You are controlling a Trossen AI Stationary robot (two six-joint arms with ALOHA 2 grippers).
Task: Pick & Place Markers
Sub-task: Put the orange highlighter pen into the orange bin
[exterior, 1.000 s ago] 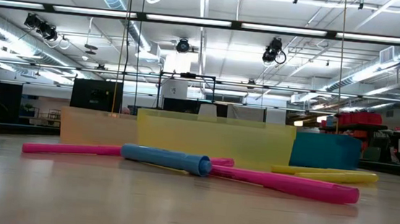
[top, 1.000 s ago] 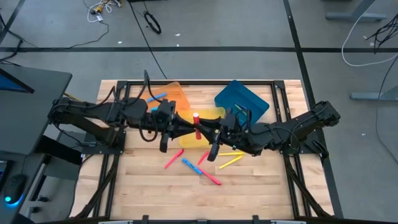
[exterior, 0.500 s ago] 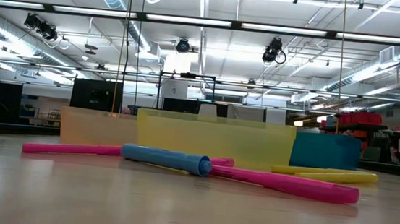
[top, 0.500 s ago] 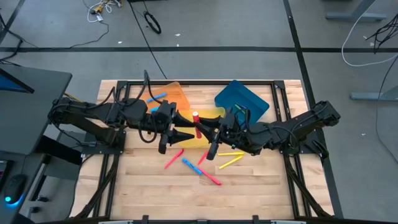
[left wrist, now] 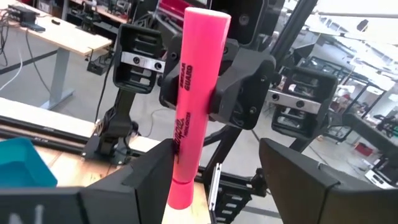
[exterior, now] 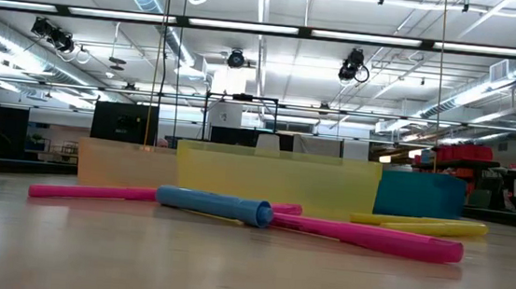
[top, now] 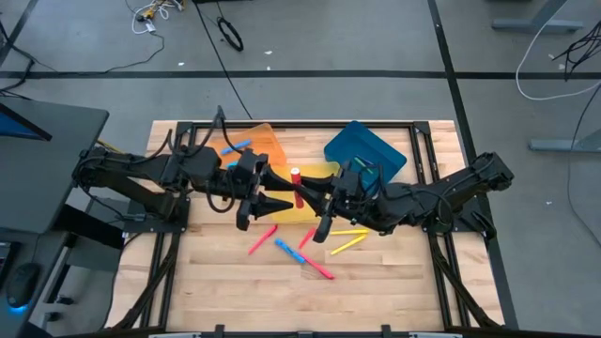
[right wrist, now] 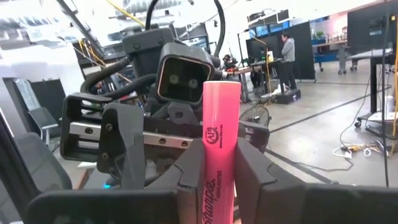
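Left hand: we find the left hand (top: 282, 203) with fingers spread apart, holding nothing, level with the pink marker over the middle of the worktop (top: 394, 282).
Right hand: the right hand (top: 302, 192) is clamped on the pink marker (top: 297, 186), which stands upright between its fingers; the left wrist view shows the same marker (left wrist: 191, 99) gripped near mid-length.
Marker in transit: held in the air above the yellow tray (top: 319, 171), touching neither tray nor worktop.
Risk, slip: we judge the grip narrow against a smooth barrel; a quick swing could tilt or drop the marker outside a tray.
Risk, contact: the two hands sit close together; any move of the right arm before the left clears could knock the marker loose.
Risk, loose markers: several markers (top: 319, 268) lie scattered on the worktop just below the hands; a low pass could sweep them about.
Orange tray: the orange tray (top: 268, 141) holds at least one blue marker (top: 237, 146).
Yellow tray: contents hidden by the arms; we cannot tell.
Blue tray: the blue tray (top: 371, 150) holds a green marker.
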